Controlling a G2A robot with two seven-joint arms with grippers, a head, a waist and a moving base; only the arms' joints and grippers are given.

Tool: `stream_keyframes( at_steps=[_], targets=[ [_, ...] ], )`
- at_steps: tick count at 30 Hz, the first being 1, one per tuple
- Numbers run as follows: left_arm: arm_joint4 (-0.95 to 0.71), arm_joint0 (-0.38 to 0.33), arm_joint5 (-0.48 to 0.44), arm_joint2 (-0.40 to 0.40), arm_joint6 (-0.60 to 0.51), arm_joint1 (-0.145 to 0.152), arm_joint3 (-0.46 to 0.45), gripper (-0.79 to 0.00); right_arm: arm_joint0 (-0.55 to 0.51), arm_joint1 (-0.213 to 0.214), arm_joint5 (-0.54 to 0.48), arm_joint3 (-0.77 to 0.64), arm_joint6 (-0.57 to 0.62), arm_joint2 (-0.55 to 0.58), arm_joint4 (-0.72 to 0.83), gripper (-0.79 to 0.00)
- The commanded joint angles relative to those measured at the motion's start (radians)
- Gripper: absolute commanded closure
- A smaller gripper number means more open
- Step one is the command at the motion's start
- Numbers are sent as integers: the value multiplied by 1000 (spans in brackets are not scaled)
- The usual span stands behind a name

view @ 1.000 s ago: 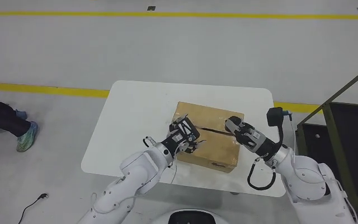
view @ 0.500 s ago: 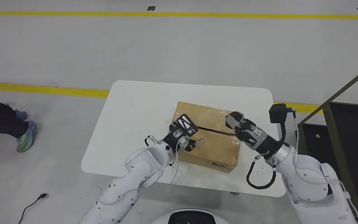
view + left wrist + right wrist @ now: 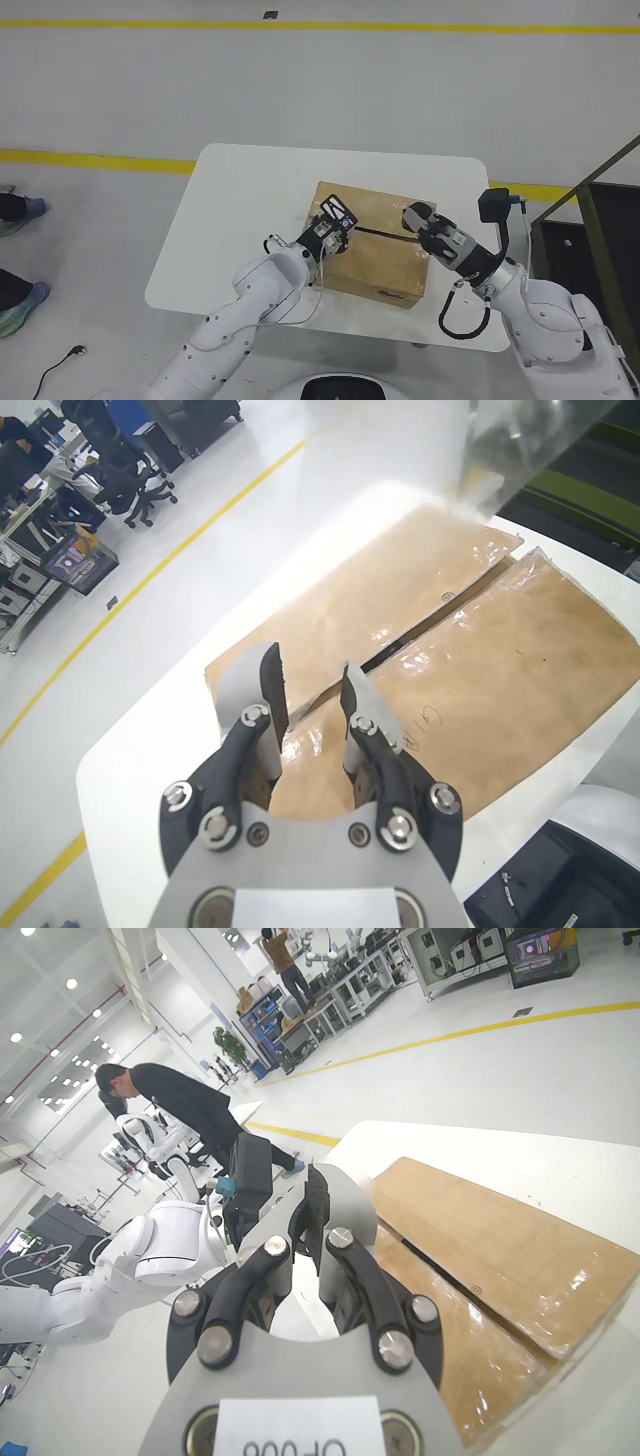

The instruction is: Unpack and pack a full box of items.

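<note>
A closed brown cardboard box lies in the middle of the white table, with a dark seam running between its two top flaps. My left gripper is over the box's left end; in its wrist view the left gripper is open, its fingers straddling the seam of the box. My right gripper is at the box's right end, just above the seam. In its own view the right gripper has its fingers together, with nothing between them, beside the box.
A dark metal frame stands just off the table's right side. Bare tabletop surrounds the box on the left and far sides. Yellow lines mark the floor beyond.
My left gripper has moved slightly toward the box's far side, ending over the seam at the left end. The right gripper has barely shifted.
</note>
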Motion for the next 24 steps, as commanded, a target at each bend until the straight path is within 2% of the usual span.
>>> stream_keyframes(
  at_steps=[1,6,9,11,12,14,16,18,20,21,22,23,24],
  targets=[
    [-1,0,-5,2,0,-2,-2,-292,1,0,1,1,0,1,-1,0],
    [2,0,-14,2,1,-7,-4,-259,4,1,3,4,1,2,2,0],
    [3,0,-18,1,-2,-9,-5,-308,9,1,4,8,3,3,6,0],
    [6,1,-20,1,-8,-11,-7,-416,12,2,3,9,5,4,9,0],
    [9,2,-22,2,-12,-12,-7,-526,14,2,3,9,5,4,10,0],
    [15,3,-25,6,-14,-14,-7,-600,16,2,3,9,5,2,12,0],
    [19,5,-30,9,-17,-15,-4,-625,18,2,3,10,6,0,12,0],
    [25,5,-33,11,-19,-17,-1,-619,21,2,6,11,8,-3,12,0],
    [28,0,-31,10,-22,-20,8,-526,23,2,7,8,11,-8,11,0],
    [28,-4,-29,10,-22,-21,13,-474,24,2,7,6,12,-10,11,0],
    [30,-9,-26,10,-22,-23,18,-382,24,2,8,4,13,-12,10,0],
    [31,-14,-23,10,-22,-25,23,-336,24,2,8,3,14,-14,9,0],
    [30,-19,-19,11,-22,-27,28,-231,24,2,9,2,15,-17,8,0]
  ],
)
